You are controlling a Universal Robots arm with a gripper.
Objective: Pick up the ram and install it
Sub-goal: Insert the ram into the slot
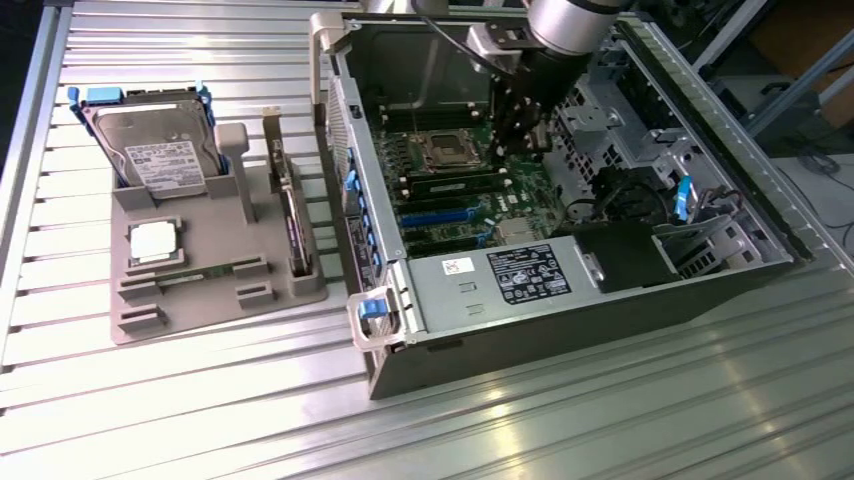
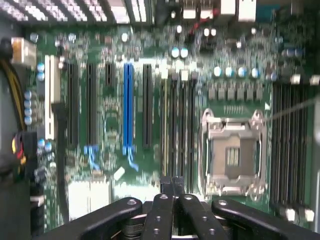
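A big open grey computer case (image 1: 561, 300) lies on the silver metal bench (image 1: 200, 420), toward the exterior view's right edge. Inside it is a green main board (image 2: 115, 120) with long dark slots. The black robot gripper (image 1: 523, 140) hangs low over this board. Its fingers (image 2: 165, 200) are pressed tight together, and I see nothing between them. The ram (image 1: 461, 184), a long thin green stick with dark chips, stands in a slot just beside the square silver chip holder (image 1: 441, 150), close under the gripper. A grey plastic tray (image 1: 147, 320) sits near the bench's left edge, with a silver hard drive (image 1: 167, 155) standing in it.
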